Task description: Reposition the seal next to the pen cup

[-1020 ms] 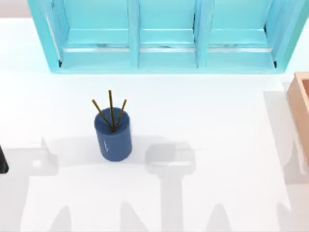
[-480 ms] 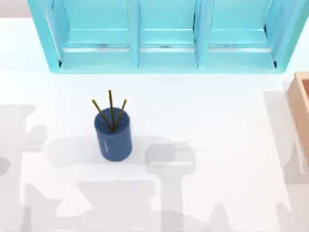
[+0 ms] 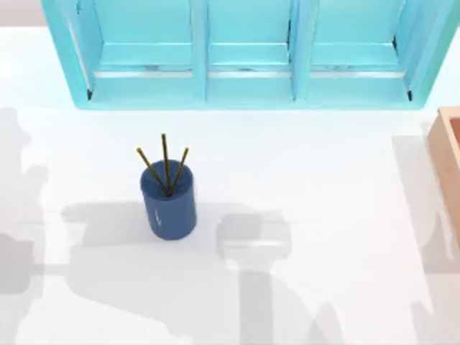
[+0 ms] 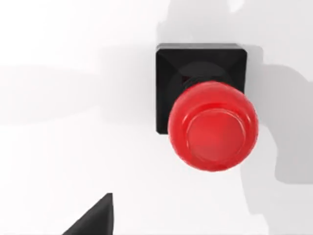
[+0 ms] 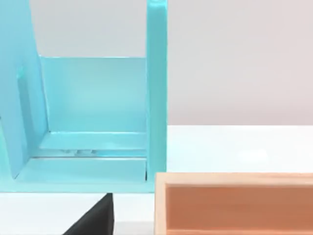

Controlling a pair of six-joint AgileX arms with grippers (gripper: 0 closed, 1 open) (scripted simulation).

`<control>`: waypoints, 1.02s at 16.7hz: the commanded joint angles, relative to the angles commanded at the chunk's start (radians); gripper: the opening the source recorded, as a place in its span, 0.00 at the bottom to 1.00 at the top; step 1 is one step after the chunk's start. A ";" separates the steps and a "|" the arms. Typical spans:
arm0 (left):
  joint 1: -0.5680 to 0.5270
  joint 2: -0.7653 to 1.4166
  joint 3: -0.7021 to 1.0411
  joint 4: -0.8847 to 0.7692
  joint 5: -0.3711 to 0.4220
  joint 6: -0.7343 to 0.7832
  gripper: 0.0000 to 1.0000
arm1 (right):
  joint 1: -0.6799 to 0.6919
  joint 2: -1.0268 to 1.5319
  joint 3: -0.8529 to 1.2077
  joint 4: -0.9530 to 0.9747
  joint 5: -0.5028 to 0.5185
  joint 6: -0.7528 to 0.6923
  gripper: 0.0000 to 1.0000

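Left wrist view looks straight down on the seal point(image 4: 205, 110), which stands upright on the white table point(image 4: 58, 147). One dark finger tip point(image 4: 95, 220) of my left gripper pokes in at the picture's edge, well apart from the seal and not touching it; whether those fingers are spread or closed I cannot tell. The seal has a glossy red rounded knob sitting on a black square block base, and the knob covers much of the base from this angle. Top view shows the pen cup point(image 3: 168, 201), a dark blue upright cylinder left of the table's middle, with three thin yellow-brown pencils point(image 3: 164, 164) fanning out of its top. Behind it, along the far edge, stands a light blue shelf unit point(image 3: 244, 54) with three bays, and a tan wooden box point(image 3: 447, 158) sits at the table's right edge. Right wrist view faces that shelf unit point(image 5: 98, 122) and the wooden box point(image 5: 234, 203), with a dark finger tip point(image 5: 95, 220) of my right gripper at the picture's edge; I cannot tell its finger state either.
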 joint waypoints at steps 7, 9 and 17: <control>0.015 0.085 0.083 -0.062 0.001 0.016 1.00 | 0.000 0.000 0.000 0.000 0.000 0.000 1.00; 0.010 0.083 0.077 -0.057 0.001 0.014 1.00 | 0.000 0.000 0.000 0.000 0.000 0.000 1.00; 0.017 0.155 -0.156 0.258 0.001 0.018 1.00 | 0.000 0.000 0.000 0.000 0.000 0.000 1.00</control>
